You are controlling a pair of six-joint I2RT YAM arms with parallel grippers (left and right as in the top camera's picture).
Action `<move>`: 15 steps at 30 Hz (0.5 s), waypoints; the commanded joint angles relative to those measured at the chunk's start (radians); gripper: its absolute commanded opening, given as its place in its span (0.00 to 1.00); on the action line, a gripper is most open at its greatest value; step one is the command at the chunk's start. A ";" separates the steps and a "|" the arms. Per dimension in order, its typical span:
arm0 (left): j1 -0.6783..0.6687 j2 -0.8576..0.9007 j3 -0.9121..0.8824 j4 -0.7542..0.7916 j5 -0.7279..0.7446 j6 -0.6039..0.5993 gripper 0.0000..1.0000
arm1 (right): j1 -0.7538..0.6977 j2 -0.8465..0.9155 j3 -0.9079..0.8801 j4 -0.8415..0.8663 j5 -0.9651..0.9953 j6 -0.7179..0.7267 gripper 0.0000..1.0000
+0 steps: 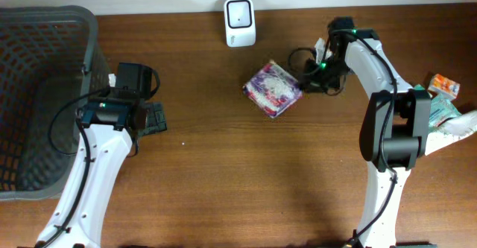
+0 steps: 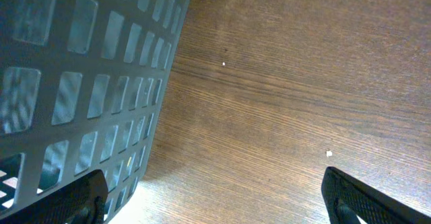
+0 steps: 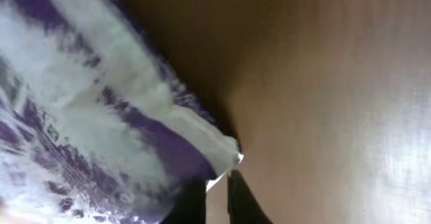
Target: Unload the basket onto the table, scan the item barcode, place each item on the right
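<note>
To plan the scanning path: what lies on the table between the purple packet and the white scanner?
Nothing lies there. Only bare wooden table separates the purple packet from the white scanner. The overhead view shows this.

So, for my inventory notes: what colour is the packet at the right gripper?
The packet is purple with white patches, seen best in the overhead view.
</note>
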 commanded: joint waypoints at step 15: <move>0.004 -0.004 -0.001 0.002 0.000 -0.010 0.99 | 0.125 -0.008 0.028 -0.164 -0.188 0.076 0.71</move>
